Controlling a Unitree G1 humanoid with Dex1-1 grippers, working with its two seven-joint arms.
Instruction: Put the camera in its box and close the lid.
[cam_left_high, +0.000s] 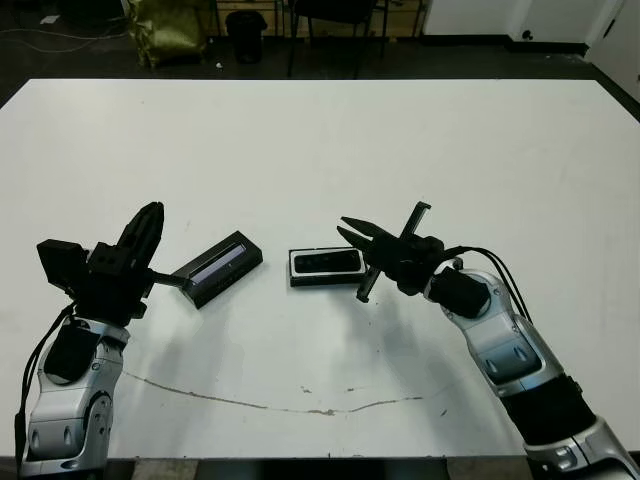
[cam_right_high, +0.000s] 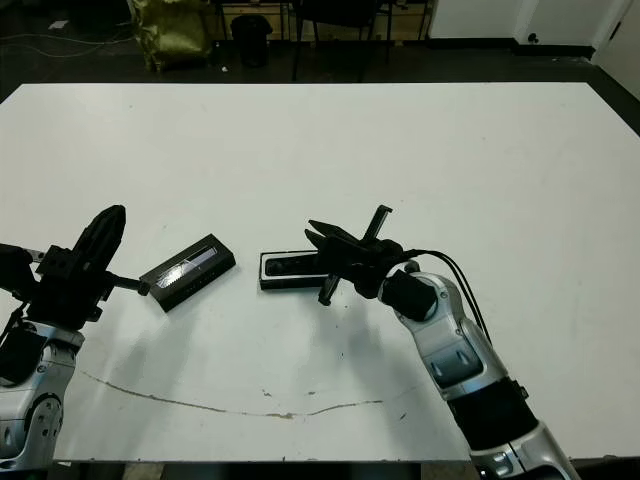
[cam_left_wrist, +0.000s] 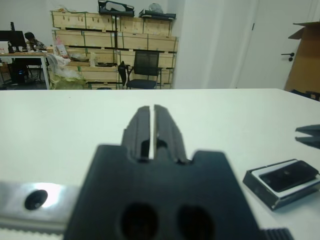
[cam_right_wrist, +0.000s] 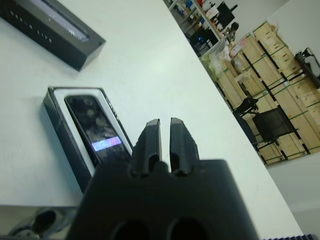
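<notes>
The camera (cam_left_high: 326, 262), a flat black bar, lies inside the box (cam_left_high: 296, 270), a shallow black-walled tray with a white inside, at the table's middle front. Just left of it, apart and angled, the lid (cam_left_high: 220, 268) rests on the table with its pale strip facing up. My right gripper (cam_left_high: 348, 228) is shut and empty, its tips hovering over the box's right end; the right wrist view shows the camera (cam_right_wrist: 92, 130) in the box (cam_right_wrist: 54, 107) below those tips. My left gripper (cam_left_high: 152, 210) is shut and empty, raised to the left of the lid.
A thin dark crack line (cam_left_high: 280, 404) runs across the table near its front edge. Beyond the far edge stand a yellow-green bag (cam_left_high: 165, 30), a dark bin (cam_left_high: 246, 28) and chair legs. Stacked wooden crates (cam_left_wrist: 100, 45) line the room's wall.
</notes>
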